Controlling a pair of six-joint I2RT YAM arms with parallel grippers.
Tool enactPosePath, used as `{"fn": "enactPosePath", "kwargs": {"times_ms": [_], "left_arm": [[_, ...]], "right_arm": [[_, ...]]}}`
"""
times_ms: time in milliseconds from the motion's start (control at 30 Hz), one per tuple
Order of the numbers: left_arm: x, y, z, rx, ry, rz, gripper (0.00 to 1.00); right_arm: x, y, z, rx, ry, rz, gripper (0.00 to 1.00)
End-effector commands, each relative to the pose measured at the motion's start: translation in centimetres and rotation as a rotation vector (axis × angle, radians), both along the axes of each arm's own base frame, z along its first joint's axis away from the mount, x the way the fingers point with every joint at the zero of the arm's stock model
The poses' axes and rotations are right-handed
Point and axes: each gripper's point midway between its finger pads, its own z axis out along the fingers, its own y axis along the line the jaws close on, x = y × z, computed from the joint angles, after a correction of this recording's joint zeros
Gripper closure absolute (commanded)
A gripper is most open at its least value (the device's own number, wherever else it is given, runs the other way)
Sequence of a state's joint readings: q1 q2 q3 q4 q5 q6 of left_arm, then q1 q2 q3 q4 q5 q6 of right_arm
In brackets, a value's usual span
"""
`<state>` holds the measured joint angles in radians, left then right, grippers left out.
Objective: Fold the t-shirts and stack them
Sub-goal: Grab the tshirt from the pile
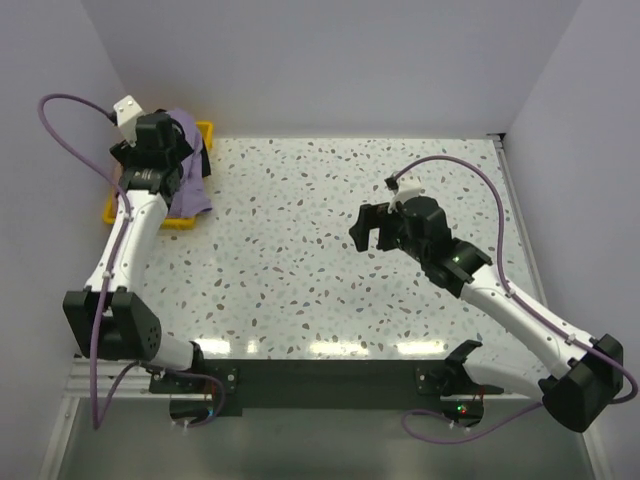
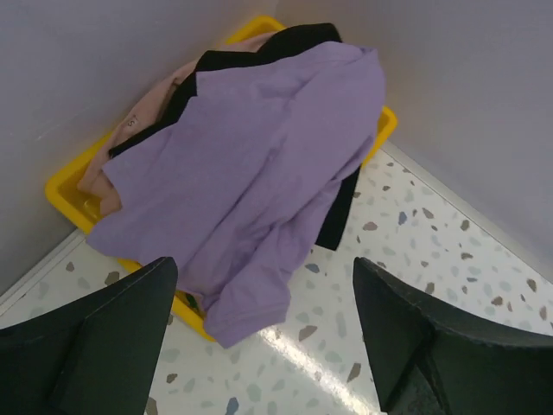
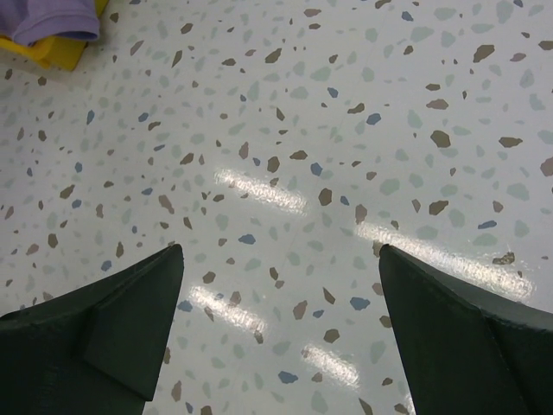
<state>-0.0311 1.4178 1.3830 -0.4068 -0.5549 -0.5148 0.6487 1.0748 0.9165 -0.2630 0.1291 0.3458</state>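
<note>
The lavender t-shirt lies crumpled on top of the pile in the yellow tray, one end hanging over the rim onto the table. The black t-shirt lies under it and a strip hangs out at the right. The pale pink t-shirt is at the bottom left. My left gripper is open and empty, hovering above the lavender shirt's hanging end. The lavender shirt also shows in the top view. My right gripper is open and empty above the bare table middle, as the right wrist view shows.
The tray sits in the table's far-left corner against the grey walls. The speckled terrazzo tabletop spreads between the arms. A corner of the tray and of the lavender shirt shows in the right wrist view.
</note>
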Motion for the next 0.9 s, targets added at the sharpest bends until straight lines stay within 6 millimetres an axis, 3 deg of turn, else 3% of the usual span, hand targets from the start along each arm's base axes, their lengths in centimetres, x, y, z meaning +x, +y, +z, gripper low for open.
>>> {"fn": "enactPosePath", "kwargs": {"times_ms": [0,100,167,300,400,533,667,867], "left_arm": [[2.5,4.1,-1.8,-0.033,-0.009,0.129,0.15],[4.6,6.1,-6.1,-0.043,0.075,0.156,0.21],[5.4,7.3,-7.3,-0.059,0.099,0.174,0.26],[7.3,8.2,-12.1,-0.111,0.182,0.170,0.34],[8.2,8.3,-13.3,-0.118,0.190,0.154,0.37],[8.5,8.7,-14.0,-0.109,0.207,0.160,0.46],[8.3,8.8,-14.5,-0.116,0.220,0.161,0.68],[8.1,8.2,-12.6,-0.127,0.178,0.127,0.91]], "right_arm": [[-0.1,0.9,1.8,0.047,-0.021,0.035,0.02],[-0.1,0.9,1.8,0.050,-0.022,0.036,0.02],[-0.2,1.1,1.9,0.057,-0.023,0.040,0.02],[-0.2,1.1,1.9,0.060,-0.021,0.042,0.01],[-0.3,1.1,2.0,0.064,-0.026,0.047,0.01],[-0.4,1.1,1.9,0.065,-0.025,0.048,0.01],[-0.3,1.2,1.9,0.066,-0.025,0.049,0.01],[-0.3,1.2,1.8,0.065,-0.025,0.050,0.01]]}}
